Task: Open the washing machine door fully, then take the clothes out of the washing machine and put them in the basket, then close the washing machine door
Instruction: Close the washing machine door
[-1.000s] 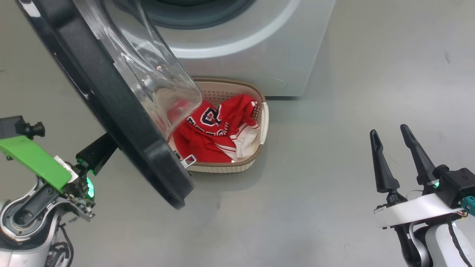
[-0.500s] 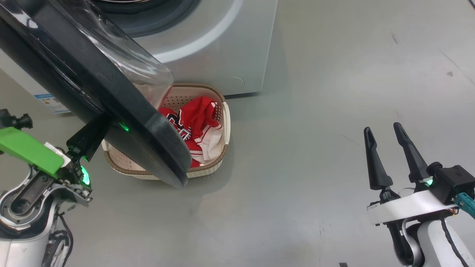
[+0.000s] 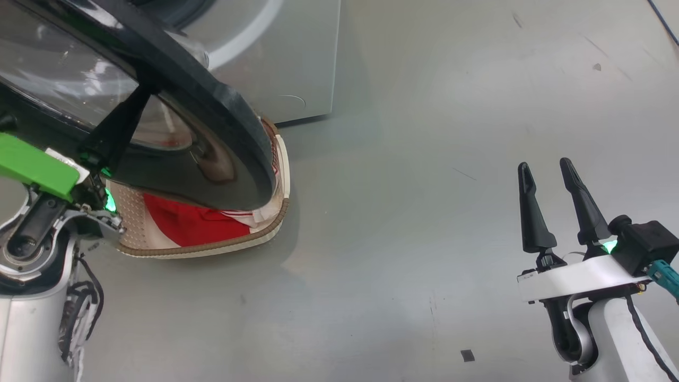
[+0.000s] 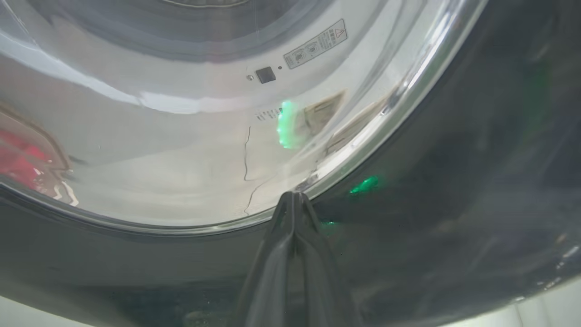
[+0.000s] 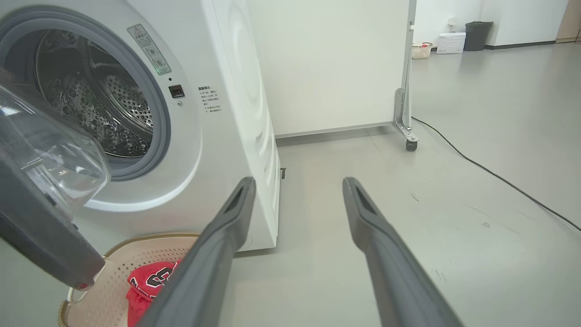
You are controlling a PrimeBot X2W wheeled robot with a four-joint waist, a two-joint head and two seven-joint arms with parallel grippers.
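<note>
The left gripper [image 4: 294,200], pinched together and empty, sets its tip against the door's [image 3: 233,114] outer face, apparently to push it closed. The right gripper [image 3: 544,165] stands wide apart, empty, well right. The clothes [image 3: 185,225] lie in the basket [image 3: 212,248] beneath the door.

The left hand [image 3: 142,93] points up and to the right from the lower left of the head view, its two dark fingers [image 4: 272,263] pressed flat together into a single blade. A green plate [image 3: 32,168] sits on its wrist, above the pale left forearm [image 3: 26,339]. The right hand [image 3: 543,165] stands at the lower right, fingers upright and spread wide apart, empty. Its white wrist bracket [image 3: 578,277] lies roughly level, with a green light [image 3: 610,246] glowing just beside it.
</note>
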